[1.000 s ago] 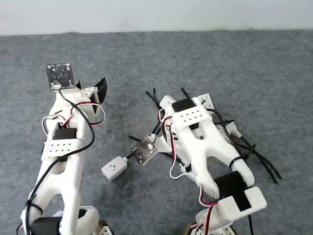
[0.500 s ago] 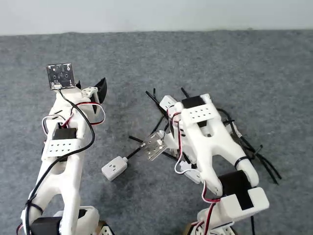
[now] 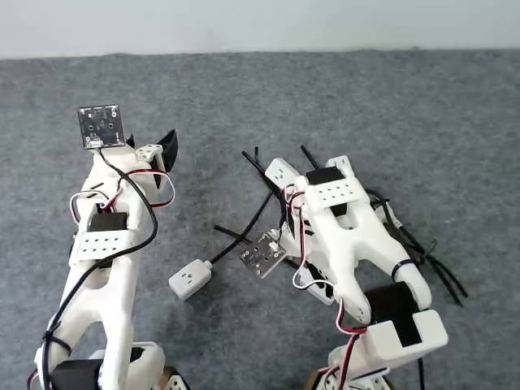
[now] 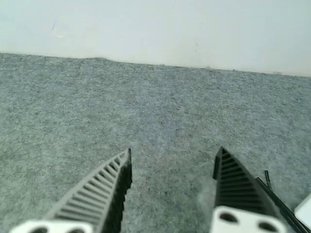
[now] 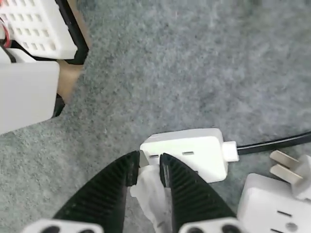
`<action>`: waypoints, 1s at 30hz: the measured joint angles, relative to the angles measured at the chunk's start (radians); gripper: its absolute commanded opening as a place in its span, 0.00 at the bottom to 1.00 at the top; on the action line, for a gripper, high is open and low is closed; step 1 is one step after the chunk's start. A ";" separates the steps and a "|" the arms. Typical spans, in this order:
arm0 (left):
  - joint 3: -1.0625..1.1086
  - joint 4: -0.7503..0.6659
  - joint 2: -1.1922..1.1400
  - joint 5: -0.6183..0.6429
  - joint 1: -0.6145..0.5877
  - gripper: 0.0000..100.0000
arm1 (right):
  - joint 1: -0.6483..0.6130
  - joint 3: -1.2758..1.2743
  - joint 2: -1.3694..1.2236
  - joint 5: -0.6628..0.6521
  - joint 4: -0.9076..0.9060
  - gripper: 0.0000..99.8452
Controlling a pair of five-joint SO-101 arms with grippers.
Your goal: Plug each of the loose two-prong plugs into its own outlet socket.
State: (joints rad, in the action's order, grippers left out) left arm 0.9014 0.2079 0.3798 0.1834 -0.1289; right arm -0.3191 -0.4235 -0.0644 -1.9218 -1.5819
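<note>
Right wrist view, white slotted outlet socket [image 5: 187, 151], black cord [image 5: 277, 143], right gripper [image 5: 146, 170] nearly closed, left gripper [image 4: 172, 160] open.

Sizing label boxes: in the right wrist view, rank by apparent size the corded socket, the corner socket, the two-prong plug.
1. Corded socket.
2. Corner socket, cut off by the frame, so unsure against the first.
3. Two-prong plug, clearly smallest.
</note>
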 measured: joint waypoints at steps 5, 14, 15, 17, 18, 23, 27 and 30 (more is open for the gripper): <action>0.000 0.000 0.000 0.000 0.000 0.27 | 0.002 0.000 0.000 0.000 0.000 0.01; 0.000 0.000 0.000 0.000 0.000 0.27 | 0.002 0.037 0.002 0.000 -0.009 0.01; 0.000 0.000 0.000 0.000 0.000 0.27 | 0.002 0.038 0.002 0.000 -0.009 0.01; 0.000 0.000 0.000 0.000 0.000 0.27 | 0.002 0.038 0.002 0.000 -0.009 0.01; 0.000 0.000 0.000 0.000 0.000 0.27 | 0.002 0.038 0.002 0.000 -0.009 0.01; 0.000 0.000 0.000 0.000 0.000 0.27 | 0.002 0.037 0.002 0.000 0.003 0.01; 0.000 0.000 0.000 0.000 0.000 0.27 | 0.002 -0.026 0.002 0.000 0.066 0.01; 0.000 0.000 0.000 0.000 0.000 0.27 | 0.000 -0.087 0.032 0.000 0.127 0.01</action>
State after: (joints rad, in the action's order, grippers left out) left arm 0.9014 0.2079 0.3798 0.1834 -0.1289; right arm -0.3191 -0.5109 -0.0322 -1.9218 -1.4546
